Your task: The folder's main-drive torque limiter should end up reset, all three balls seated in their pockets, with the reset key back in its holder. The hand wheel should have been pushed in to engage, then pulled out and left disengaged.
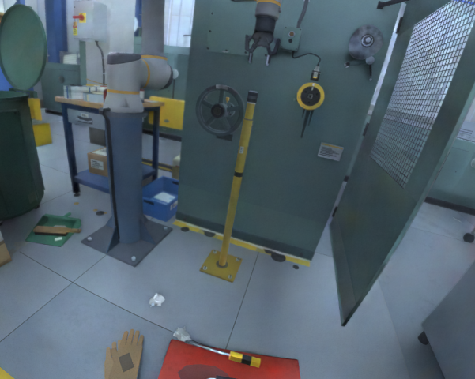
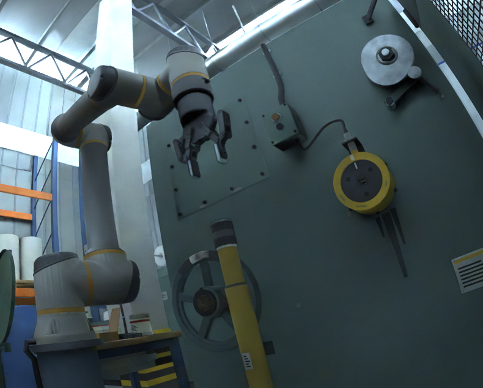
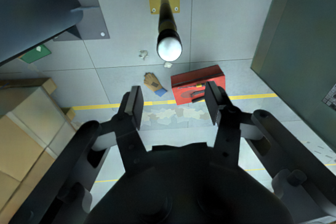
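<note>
The yellow bollard (image 1: 239, 163) stands directly below my gripper (image 1: 258, 59), which hangs open and empty, pointing down in front of the green machine panel high above the floor. The dark hand wheel (image 1: 220, 110) sits on the panel lower left of the gripper, partly behind the bollard. To the right, the yellow-rimmed torque limiter (image 2: 363, 182) is mounted on the panel, with dark prongs hanging under it. In the wrist camera the bollard's cap (image 3: 169, 46) shows beyond the fingers (image 3: 173, 103). I cannot make out the reset key or the balls.
A red tool tray (image 1: 229, 363) lies on the floor in front, with a glove (image 1: 125, 355) beside it. The mesh guard door (image 1: 397, 155) stands open on the right. A steel disc with a lever (image 2: 388, 60) sits at the panel's upper right. My pedestal (image 1: 125, 179) stands left.
</note>
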Action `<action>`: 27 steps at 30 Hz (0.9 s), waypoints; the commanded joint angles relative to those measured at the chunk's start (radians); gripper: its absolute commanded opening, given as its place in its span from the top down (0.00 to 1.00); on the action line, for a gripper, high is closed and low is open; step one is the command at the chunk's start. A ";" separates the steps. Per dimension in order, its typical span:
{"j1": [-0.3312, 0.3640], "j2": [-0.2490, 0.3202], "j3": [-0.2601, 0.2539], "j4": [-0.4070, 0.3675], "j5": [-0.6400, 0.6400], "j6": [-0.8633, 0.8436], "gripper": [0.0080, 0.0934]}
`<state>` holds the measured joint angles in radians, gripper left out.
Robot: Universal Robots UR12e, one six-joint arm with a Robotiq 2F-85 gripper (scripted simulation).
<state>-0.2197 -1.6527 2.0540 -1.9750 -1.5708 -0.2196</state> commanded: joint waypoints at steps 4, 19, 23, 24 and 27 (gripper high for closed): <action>0.000 -0.001 -0.001 0.003 0.000 0.000 0.30; 0.000 -0.001 -0.002 0.003 0.000 0.000 0.47; 0.000 -0.001 -0.002 0.003 0.000 0.000 0.47; 0.000 -0.001 -0.002 0.003 0.000 0.000 0.47; 0.000 -0.002 -0.002 0.003 0.000 -0.003 0.47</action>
<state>-0.2193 -1.6544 2.0530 -1.9713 -1.5708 -0.2229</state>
